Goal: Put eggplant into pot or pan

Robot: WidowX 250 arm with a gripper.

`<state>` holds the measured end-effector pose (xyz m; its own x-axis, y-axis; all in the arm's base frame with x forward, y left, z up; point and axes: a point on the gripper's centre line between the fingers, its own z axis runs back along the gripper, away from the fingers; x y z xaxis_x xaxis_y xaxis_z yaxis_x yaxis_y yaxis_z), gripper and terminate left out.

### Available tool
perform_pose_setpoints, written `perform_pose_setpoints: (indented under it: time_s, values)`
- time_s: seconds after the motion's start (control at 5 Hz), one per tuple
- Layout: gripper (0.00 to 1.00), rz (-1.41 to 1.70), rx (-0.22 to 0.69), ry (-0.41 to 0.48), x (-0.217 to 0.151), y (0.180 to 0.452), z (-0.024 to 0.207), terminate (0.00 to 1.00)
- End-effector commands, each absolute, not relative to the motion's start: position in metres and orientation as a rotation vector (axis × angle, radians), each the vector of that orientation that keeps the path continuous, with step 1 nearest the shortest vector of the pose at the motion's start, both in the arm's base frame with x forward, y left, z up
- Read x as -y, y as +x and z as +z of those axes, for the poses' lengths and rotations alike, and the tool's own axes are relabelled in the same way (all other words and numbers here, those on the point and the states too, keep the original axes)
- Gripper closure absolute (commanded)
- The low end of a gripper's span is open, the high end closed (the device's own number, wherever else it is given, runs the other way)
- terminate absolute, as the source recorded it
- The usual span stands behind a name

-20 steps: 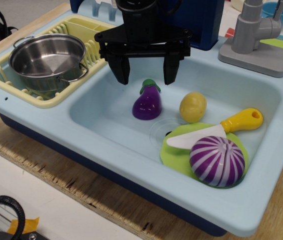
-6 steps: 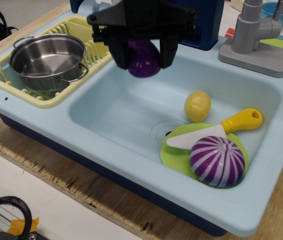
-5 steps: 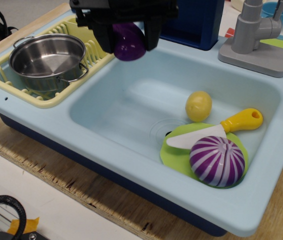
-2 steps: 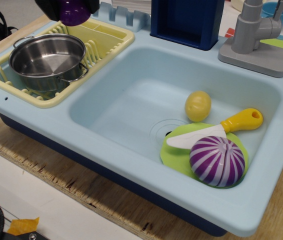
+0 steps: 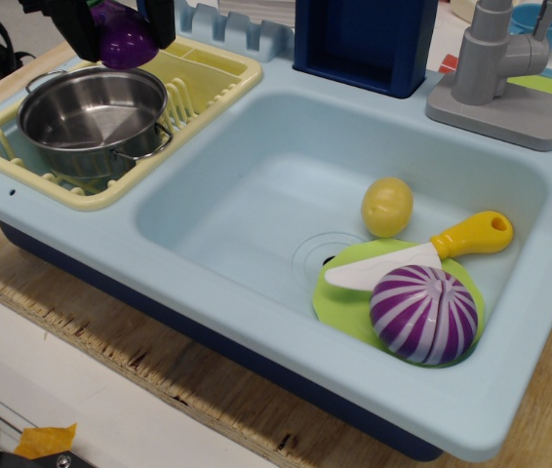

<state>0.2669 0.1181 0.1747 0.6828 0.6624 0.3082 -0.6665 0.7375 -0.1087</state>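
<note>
My gripper point(image 5: 120, 37) is at the top left, shut on the purple eggplant point(image 5: 125, 41), which hangs between its black fingers point(image 5: 79, 34). The eggplant is in the air just above the far rim of the shiny steel pot point(image 5: 94, 117). The pot stands in the yellow dish rack point(image 5: 203, 70) left of the sink and holds nothing. Most of the gripper is cut off by the top edge of the view.
The light blue sink basin point(image 5: 256, 205) holds a yellow potato point(image 5: 386, 207), a green plate point(image 5: 339, 302) with a yellow-handled knife point(image 5: 432, 246) and a purple-and-white striped onion point(image 5: 423, 313). A grey tap point(image 5: 495, 68) stands at the back right, a dark blue box point(image 5: 364, 44) behind the sink.
The gripper took the eggplant from the sink floor, lifted it, and carried it left to above the pot. Since 0.4 s ago it has come down a little. The potato shifted slightly.
</note>
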Motion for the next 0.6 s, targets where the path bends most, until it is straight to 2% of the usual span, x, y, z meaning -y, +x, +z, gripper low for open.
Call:
perform_pose_setpoints:
  time_s: [0.0, 0.2, 0.4]
  values:
    - [0.00, 0.757, 0.386, 0.020, -0.1238, 0.2688, 0.1885, 0.00]
    - [0.00, 0.757, 0.386, 0.020, -0.1238, 0.2688, 0.1885, 0.00]
    - [0.00, 0.757, 0.386, 0.020, -0.1238, 0.2688, 0.1885, 1.00]
